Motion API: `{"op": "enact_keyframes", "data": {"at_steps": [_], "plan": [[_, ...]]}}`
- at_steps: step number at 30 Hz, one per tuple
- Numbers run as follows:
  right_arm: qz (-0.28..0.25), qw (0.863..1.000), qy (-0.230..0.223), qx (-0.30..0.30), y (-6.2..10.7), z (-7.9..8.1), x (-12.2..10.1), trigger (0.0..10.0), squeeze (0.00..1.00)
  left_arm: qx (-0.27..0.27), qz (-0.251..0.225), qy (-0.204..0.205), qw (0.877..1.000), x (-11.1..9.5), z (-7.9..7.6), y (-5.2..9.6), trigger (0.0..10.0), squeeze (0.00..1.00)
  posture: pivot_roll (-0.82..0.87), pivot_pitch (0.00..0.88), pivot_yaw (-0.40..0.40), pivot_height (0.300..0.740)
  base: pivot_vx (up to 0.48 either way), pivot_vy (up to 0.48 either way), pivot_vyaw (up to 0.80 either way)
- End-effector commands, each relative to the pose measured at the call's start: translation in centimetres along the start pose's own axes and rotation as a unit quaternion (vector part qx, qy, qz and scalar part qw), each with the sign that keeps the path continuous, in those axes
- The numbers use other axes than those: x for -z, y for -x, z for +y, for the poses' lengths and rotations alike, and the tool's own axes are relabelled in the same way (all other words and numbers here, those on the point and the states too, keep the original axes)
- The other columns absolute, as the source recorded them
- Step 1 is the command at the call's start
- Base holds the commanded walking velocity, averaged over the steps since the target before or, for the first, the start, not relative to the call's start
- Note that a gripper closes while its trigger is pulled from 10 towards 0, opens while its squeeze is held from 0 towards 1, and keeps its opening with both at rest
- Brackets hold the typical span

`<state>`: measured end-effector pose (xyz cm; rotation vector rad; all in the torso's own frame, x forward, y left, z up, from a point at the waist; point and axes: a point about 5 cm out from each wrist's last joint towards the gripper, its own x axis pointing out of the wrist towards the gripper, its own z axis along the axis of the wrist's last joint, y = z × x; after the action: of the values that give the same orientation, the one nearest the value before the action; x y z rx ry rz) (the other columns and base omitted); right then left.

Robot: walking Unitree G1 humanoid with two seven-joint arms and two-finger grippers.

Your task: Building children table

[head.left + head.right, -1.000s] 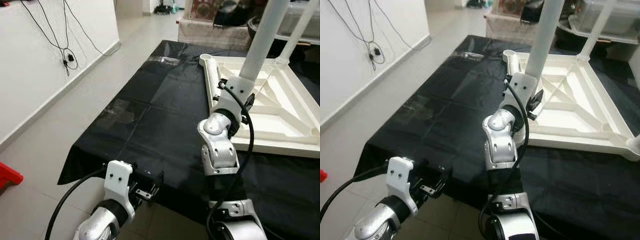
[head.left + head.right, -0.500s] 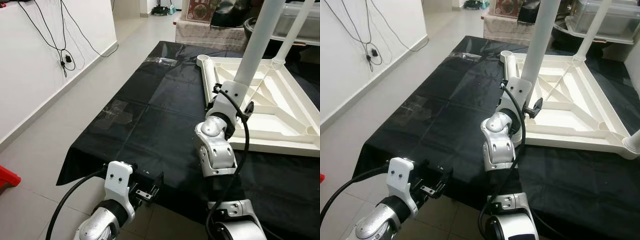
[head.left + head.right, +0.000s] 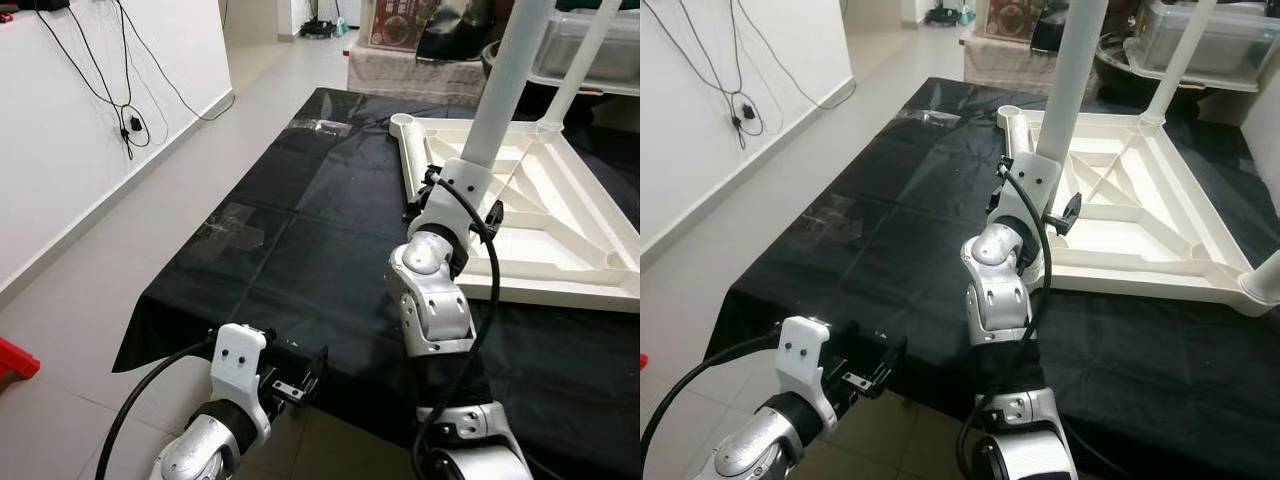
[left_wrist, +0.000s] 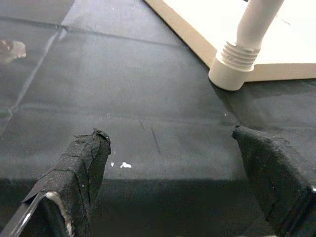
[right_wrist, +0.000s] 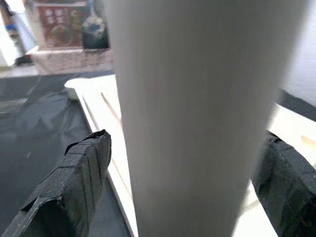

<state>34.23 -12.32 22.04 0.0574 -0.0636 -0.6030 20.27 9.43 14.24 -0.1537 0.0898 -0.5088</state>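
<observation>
Right claw point(image 5: 182, 163): open around an upright white table leg point(image 3: 505, 90).
Left claw point(image 4: 182, 182): hanging wide open at the black-covered worktop point(image 3: 300, 250) edge.
Tabletop point(image 3: 560, 230): lying upside down.

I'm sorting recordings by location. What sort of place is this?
Probably a home room used as an assembly spot: tiled floor, cables on a white wall, and an upturned white table on a black-covered surface.
</observation>
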Motion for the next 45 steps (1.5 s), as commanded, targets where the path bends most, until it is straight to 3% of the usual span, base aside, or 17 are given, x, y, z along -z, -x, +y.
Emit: {"op": "enact_keyframes", "data": {"at_steps": [1,13,23,25,29,31,32,36,40,41,45], "plan": [[0.073,0.997,-0.012,-0.031,2.0,0.8,2.8,10.0,0.00,0.001,0.003,-0.006,1.000,0.3,0.1,-0.1,10.0,0.00,0.19,0.056,-0.019,0.740,0.000,0.000,0.00],[0.076,0.996,0.006,-0.052,1.7,-0.2,3.3,10.0,0.00,0.002,0.002,-0.010,1.000,0.5,0.3,-0.4,10.0,0.00,0.19,0.037,-0.022,0.740,0.000,0.000,0.00],[0.087,0.991,0.035,-0.099,2.6,-2.3,4.2,10.0,0.00,0.002,-0.001,-0.013,1.000,0.6,0.7,-0.7,10.0,0.00,0.18,0.036,-0.017,0.740,0.000,0.000,0.00],[0.092,0.989,0.052,-0.107,2.9,-3.5,4.8,10.0,0.00,0.001,-0.001,-0.014,1.000,0.6,0.8,-0.8,10.0,0.00,0.18,0.036,-0.017,0.740,0.000,0.000,0.00],[0.090,0.987,0.069,-0.117,3.1,-4.3,5.1,10.0,0.00,-0.001,-0.002,-0.014,1.000,0.6,0.9,-0.8,10.0,0.00,0.17,0.035,-0.018,0.740,0.000,0.000,0.00],[0.084,0.982,0.098,-0.142,3.3,-6.3,5.8,10.0,0.00,-0.008,-0.005,-0.013,1.000,0.6,1.1,-1.0,10.0,0.00,0.17,0.035,-0.019,0.740,0.000,0.000,0.00],[0.084,0.982,0.098,-0.142,3.3,-6.3,5.8,10.0,0.00,-0.008,-0.005,-0.013,1.000,0.6,1.1,-1.0,10.0,0.00,0.17,0.035,-0.019,0.740,0.000,0.000,0.00],[0.060,0.972,0.141,-0.176,2.1,-8.6,6.4,10.0,0.00,-0.016,-0.003,-0.023,1.000,0.7,1.2,-1.2,10.0,0.00,0.17,0.033,-0.018,0.740,0.000,0.000,0.00],[0.051,0.972,0.143,-0.182,1.4,-8.8,6.4,10.0,0.00,-0.016,-0.003,-0.023,1.000,0.8,1.2,-1.2,10.0,0.00,0.17,0.033,-0.018,0.740,0.000,0.000,0.00],[0.052,0.972,0.158,-0.166,-0.1,-9.5,6.6,10.0,0.00,-0.019,0.002,-0.027,0.999,0.9,1.3,-1.3,10.0,0.00,0.17,0.033,-0.023,0.740,0.000,0.000,0.00],[0.053,0.969,0.188,-0.152,-1.5,-10.5,6.8,10.0,0.00,-0.022,0.003,-0.028,0.999,0.9,1.3,-1.3,10.0,0.00,0.17,0.034,-0.024,0.740,0.000,0.000,0.00]]}}
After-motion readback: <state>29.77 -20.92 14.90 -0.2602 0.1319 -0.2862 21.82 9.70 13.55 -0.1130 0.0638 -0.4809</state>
